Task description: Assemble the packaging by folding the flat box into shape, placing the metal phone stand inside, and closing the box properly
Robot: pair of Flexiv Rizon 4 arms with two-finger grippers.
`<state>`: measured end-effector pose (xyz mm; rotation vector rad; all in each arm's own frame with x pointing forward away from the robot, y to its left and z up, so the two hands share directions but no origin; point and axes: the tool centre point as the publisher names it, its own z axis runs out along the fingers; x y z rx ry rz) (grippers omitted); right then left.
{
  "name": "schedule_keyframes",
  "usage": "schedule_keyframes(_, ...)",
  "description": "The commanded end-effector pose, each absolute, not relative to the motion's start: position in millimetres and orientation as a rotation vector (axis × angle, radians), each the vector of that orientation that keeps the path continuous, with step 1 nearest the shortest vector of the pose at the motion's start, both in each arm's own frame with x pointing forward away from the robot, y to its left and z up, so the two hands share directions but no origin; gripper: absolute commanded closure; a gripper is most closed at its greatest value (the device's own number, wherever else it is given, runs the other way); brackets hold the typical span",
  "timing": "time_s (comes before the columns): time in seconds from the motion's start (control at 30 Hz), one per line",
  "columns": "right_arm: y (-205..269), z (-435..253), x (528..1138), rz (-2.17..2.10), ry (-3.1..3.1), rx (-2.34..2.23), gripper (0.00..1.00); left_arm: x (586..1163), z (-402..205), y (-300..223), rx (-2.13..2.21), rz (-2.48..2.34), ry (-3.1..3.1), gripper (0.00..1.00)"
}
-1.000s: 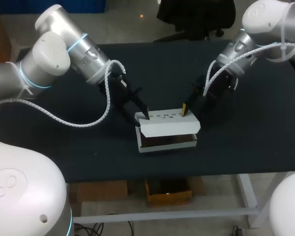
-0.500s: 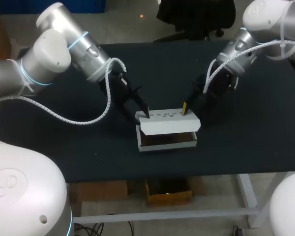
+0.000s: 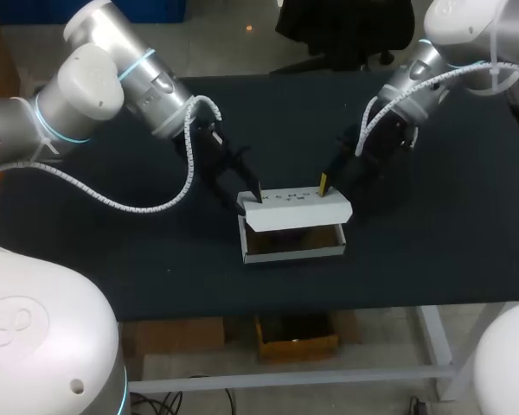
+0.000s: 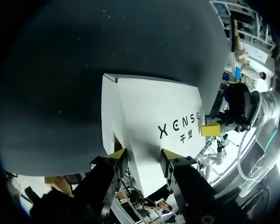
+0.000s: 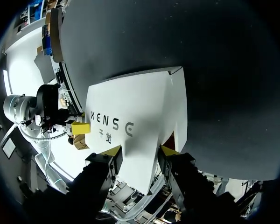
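Resting on the matte black table (image 3: 112,251) is one white cardboard box (image 3: 294,253), a shallow rectangular tray with its smooth flat lid (image 3: 298,210) raised. Two grippers hold that lid: the left gripper (image 4: 143,156) pinches one end and the right gripper (image 5: 140,151) the other, each with both fingers pressed against the card.

Wide table (image 3: 112,251), matte black top; pale metal frame (image 3: 435,346) beneath its near edge

Light source: overhead, even, moderate.
Darkest area: bench (image 3: 432,259), matte.
Brightest area: box lid (image 4: 149,116), print legible.
Shadow: soft, deepest beneath the box lid.
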<state>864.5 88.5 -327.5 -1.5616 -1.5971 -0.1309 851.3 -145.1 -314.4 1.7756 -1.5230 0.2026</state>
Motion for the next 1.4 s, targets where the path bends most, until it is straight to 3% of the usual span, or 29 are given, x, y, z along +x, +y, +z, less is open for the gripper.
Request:
schedule_keyframes(0.03,93,-324,867,-0.122,-1.598,-1.555,0.52,855,-313,-149,1.774,0.188,-1.524,0.55)
schedule_keyframes(1.4,95,-328,873,-0.03,-1.556,-1.536,0.5,865,-316,-149,1.685,0.043,-1.447,0.55)
